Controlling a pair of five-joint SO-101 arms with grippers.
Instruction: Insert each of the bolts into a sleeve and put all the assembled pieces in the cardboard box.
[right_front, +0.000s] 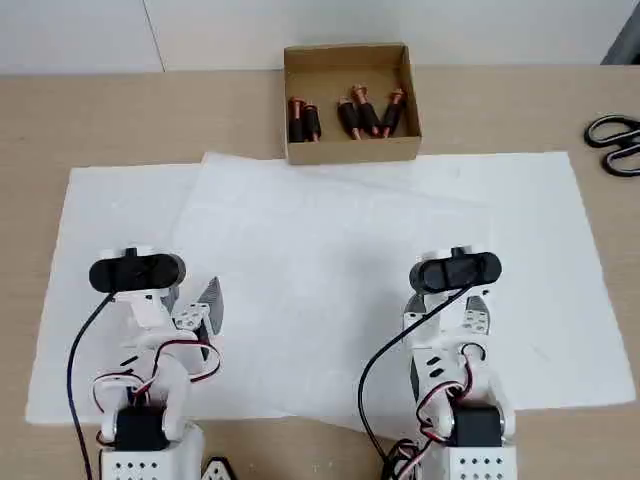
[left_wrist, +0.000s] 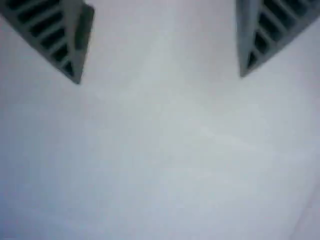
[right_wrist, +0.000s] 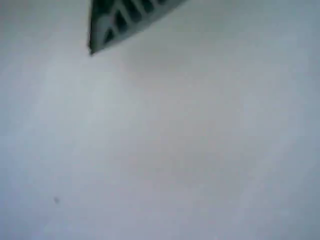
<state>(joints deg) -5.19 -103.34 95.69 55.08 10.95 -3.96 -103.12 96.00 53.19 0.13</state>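
Assembled pieces (right_front: 350, 116) in cardboard box (right_front: 347, 151), scissors (right_front: 614, 142) well to its right, paper (right_front: 330, 250) in front; L gripper (left_wrist: 160, 77) spread, R gripper (right_wrist: 96, 46) can't tell.

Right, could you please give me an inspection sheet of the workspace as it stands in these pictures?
Surface: tan table with overlapping white paper sheets lying flat on it.
Job's things: cardboard box at the far edge of the paper, holding what look like five assembled pieces.
Clutter: scissors on the table beyond the paper, on the right arm's side.
Grippers: left tool open over bare paper, holding nothing; right tool low over the paper.
Cables: a black cable hangs from the left arm's camera, another from the right's; red and white wires loop along the arms.
Surroundings: white wall behind the table.
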